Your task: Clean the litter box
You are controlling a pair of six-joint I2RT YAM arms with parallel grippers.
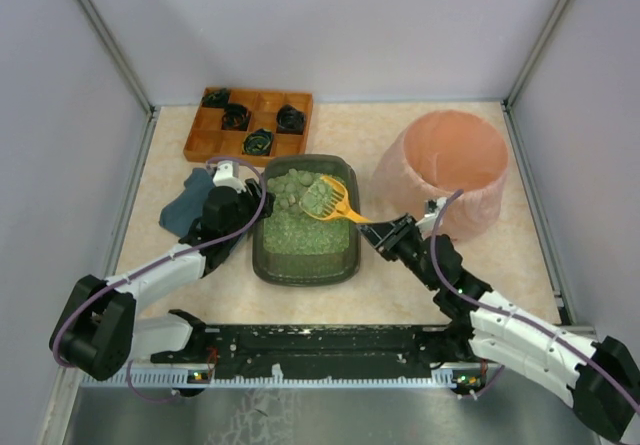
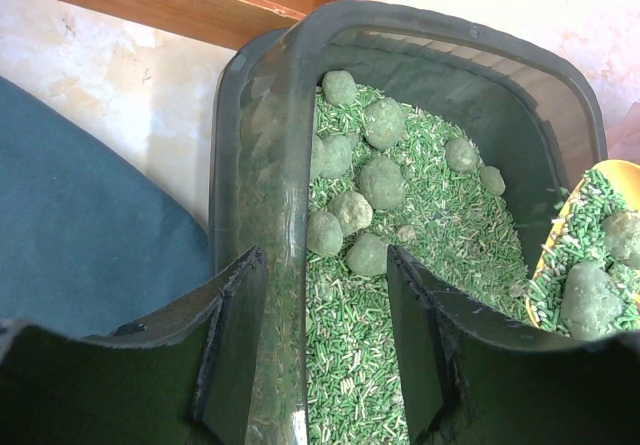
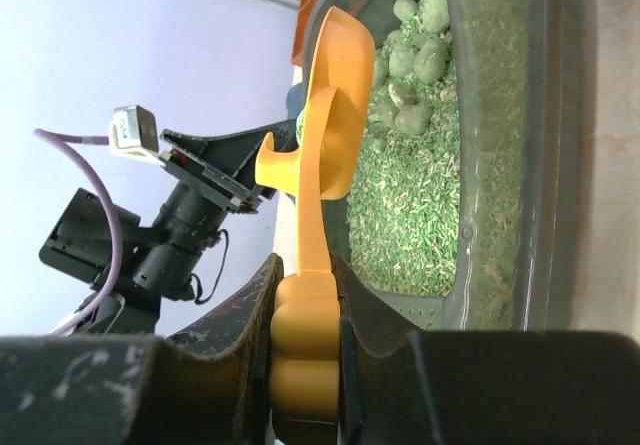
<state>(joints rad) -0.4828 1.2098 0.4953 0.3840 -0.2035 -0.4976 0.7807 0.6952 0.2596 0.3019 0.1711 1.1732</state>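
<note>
on beige tabletop [image 1: 400, 277], pale walls [image 1: 330, 25]: right gripper [image 3: 305, 300] grasps scoop [image 1: 336, 201], left gripper [image 2: 325, 265] spread astride litter box [image 1: 305, 274]

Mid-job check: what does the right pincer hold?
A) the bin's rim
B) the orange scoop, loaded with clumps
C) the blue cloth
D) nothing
B: the right pincer is shut on the handle of the scoop, whose bowl carries clumps above the litter box.

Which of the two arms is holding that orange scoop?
The right one. The right arm's fingers pinch the handle of the orange scoop; the left arm's fingers only straddle the litter box wall.
</note>
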